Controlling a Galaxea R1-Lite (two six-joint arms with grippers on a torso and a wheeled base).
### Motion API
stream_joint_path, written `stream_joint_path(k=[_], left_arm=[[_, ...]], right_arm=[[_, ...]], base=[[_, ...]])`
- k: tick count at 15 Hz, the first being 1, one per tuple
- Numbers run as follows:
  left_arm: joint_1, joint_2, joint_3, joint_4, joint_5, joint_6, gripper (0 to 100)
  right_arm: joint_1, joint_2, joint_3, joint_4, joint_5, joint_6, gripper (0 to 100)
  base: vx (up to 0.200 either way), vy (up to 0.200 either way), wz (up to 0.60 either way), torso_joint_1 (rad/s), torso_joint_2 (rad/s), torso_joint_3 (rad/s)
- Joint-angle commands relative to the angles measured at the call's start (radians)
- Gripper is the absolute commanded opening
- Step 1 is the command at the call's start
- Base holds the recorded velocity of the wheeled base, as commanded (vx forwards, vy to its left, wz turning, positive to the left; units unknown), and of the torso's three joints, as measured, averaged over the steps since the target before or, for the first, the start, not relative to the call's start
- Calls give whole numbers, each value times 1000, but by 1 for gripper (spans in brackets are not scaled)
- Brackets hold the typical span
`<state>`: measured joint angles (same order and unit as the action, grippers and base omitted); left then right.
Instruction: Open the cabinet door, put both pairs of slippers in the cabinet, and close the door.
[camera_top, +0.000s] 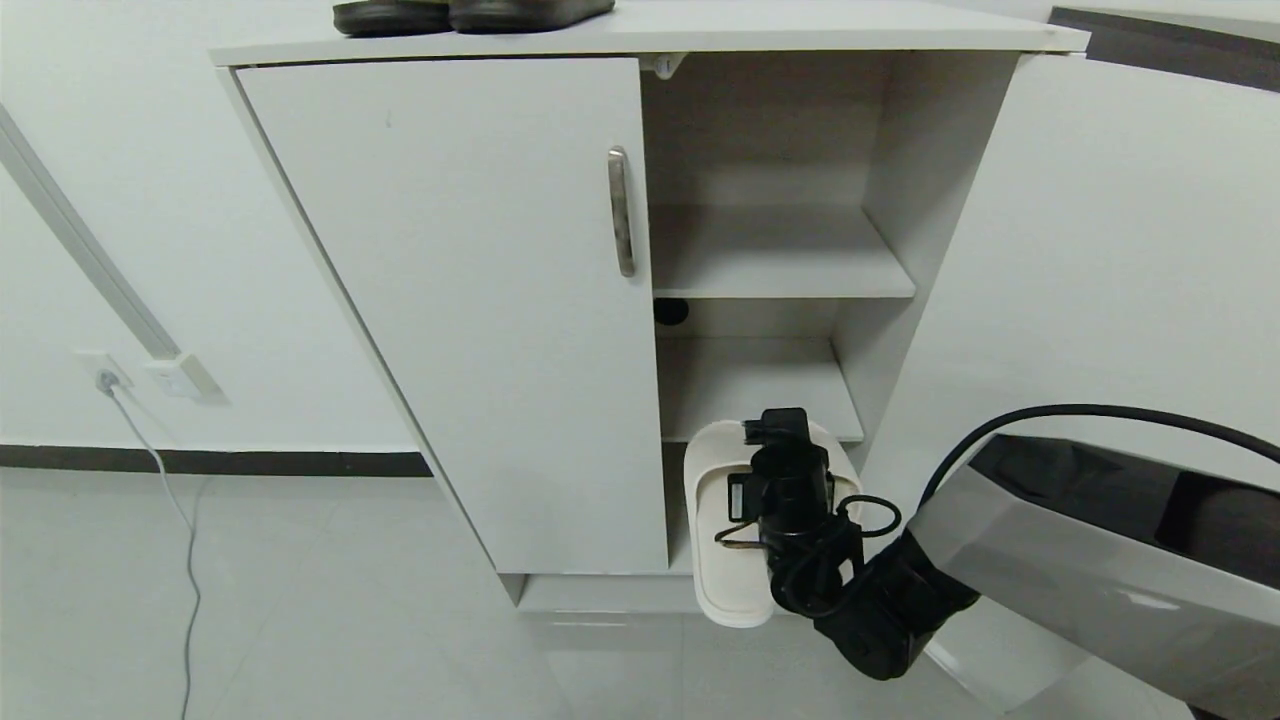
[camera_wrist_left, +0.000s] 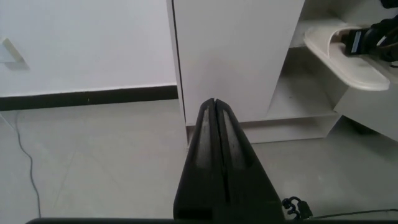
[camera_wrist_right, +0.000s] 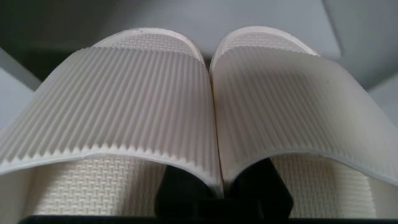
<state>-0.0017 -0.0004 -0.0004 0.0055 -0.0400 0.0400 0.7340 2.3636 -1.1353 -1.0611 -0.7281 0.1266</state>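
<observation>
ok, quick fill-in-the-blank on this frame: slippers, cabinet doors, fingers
1. The pair of slippers held by the right gripper is ____ in colour.
2. The black slippers lie on ____ of the cabinet.
3. The left door is closed; the right door is ____.
4. The left gripper has its fingers ____.

Missing words: white; top; open; shut.

Bright, even light, faint sheen on the floor (camera_top: 300, 600), soft shadow inside the cabinet (camera_top: 450, 300).
</observation>
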Motion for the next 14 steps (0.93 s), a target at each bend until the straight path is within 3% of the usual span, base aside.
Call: stream_joint_path(k=[1, 3, 9, 14], left_arm=[[0, 2, 0, 1, 0, -2, 0], [0, 2, 0, -1, 0, -5, 0], [0, 2, 0, -1, 2, -6, 0], [0, 2, 0, -1, 2, -6, 0]], right_arm=[[-1, 28, 35, -117, 1, -73, 0], [-8, 71, 42, -238, 4, -140, 0], [-19, 77, 31, -237, 6, -140, 0], [-25, 83, 29, -237, 6, -140, 0]], base=[[0, 0, 0, 0, 0, 0], [0, 0, 0, 0, 0, 0], [0, 0, 0, 0, 0, 0], [200, 0, 0, 1, 1, 3]])
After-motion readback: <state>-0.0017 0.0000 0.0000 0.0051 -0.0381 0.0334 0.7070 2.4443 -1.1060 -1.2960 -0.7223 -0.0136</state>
